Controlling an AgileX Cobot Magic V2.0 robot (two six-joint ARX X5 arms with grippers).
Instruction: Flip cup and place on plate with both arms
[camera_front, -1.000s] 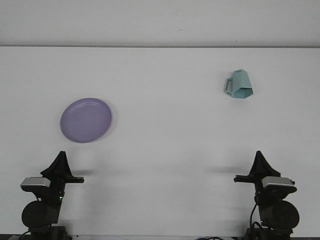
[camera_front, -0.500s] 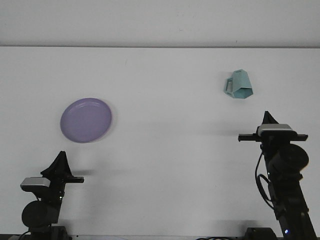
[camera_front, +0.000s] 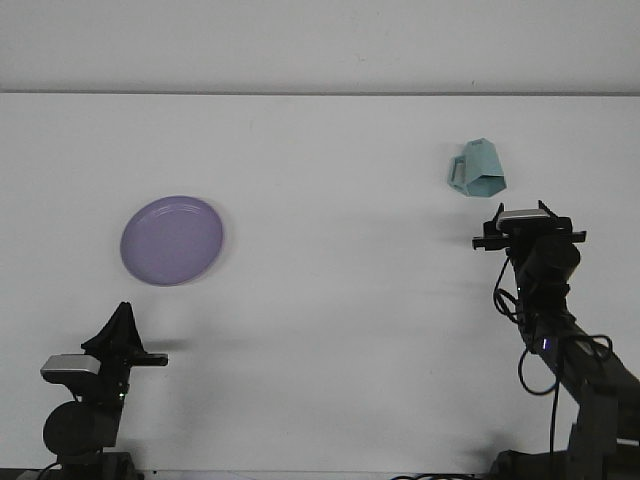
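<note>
A light teal faceted cup (camera_front: 479, 171) lies on its side, mouth toward the front, on the white table (camera_front: 330, 200) at the back right, its handle pointing left. A purple plate (camera_front: 172, 240) lies flat at the left, with nothing on it. My right gripper (camera_front: 521, 207) is raised and reaches forward, just in front of the cup and slightly to its right, apart from it. Its two fingertips stand apart, so it is open and holds nothing. My left gripper (camera_front: 123, 312) stays raised near the front edge, in front of the plate, its fingers together in a point.
The back edge of the table meets a plain wall (camera_front: 320, 45). Cables hang along the right arm (camera_front: 560, 350) at the front right.
The right arm has stretched forward toward the cup, and its fingers have spread apart. The left arm, the cup and the plate have not moved.
</note>
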